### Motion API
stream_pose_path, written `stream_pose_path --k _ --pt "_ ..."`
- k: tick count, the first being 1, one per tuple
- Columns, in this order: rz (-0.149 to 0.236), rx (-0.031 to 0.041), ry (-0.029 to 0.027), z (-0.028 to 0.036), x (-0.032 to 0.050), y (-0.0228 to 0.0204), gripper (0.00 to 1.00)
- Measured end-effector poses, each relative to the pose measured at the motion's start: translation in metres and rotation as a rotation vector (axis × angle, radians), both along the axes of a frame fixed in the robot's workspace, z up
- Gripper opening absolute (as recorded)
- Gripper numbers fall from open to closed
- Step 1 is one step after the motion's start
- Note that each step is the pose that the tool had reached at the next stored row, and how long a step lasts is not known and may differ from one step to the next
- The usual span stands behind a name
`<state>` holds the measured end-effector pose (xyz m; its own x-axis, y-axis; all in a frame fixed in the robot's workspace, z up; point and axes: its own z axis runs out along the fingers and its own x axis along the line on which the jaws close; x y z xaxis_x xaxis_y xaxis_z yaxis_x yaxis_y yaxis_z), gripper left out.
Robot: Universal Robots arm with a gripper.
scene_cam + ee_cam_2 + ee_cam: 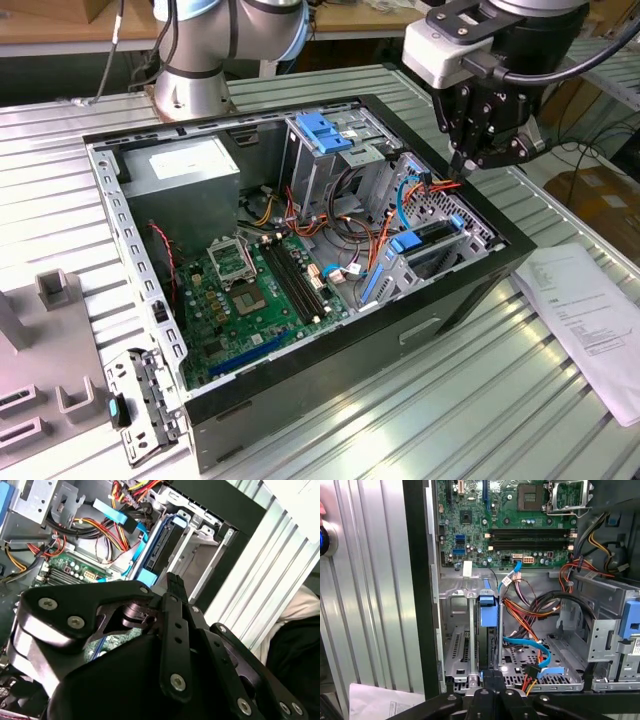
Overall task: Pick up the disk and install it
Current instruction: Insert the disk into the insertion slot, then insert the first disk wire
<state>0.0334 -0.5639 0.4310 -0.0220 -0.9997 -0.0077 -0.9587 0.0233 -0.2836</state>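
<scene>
The disk (432, 240) stands on edge in the metal drive cage at the open computer case's corner on the exterior view's right, with light-blue rails along its sides. In both wrist views it appears edge-on, dark with a blue tab: the disk (487, 630) sits between the cage's uprights, and the disk (161, 550) lies just beyond my fingertips. My gripper (462, 165) hangs a short way above the cage and the disk, apart from them. Its black fingers (172, 587) are pressed together with nothing between them. The gripper (492, 674) points down at the cage's rim.
Orange, red and blue cables (400, 200) run beside the cage. A blue plastic latch (325, 130) tops the taller cage, and a grey box with a white sticker (185, 172) fills the far corner. The green motherboard (260, 285) lies on the case floor. Paper (590, 320) lies on the slatted table.
</scene>
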Motion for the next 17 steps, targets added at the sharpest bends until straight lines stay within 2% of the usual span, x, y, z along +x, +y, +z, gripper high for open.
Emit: stream_pose_path --k 12,14,17 --pt "0.000 0.0001 0.0001 -0.0001 0.0013 0.0000 0.11" --pt "0.000 0.0002 0.0001 -0.0002 0.0072 0.0000 0.11" --pt "0.000 0.0001 0.0001 -0.0006 0.0250 -0.0001 0.11"
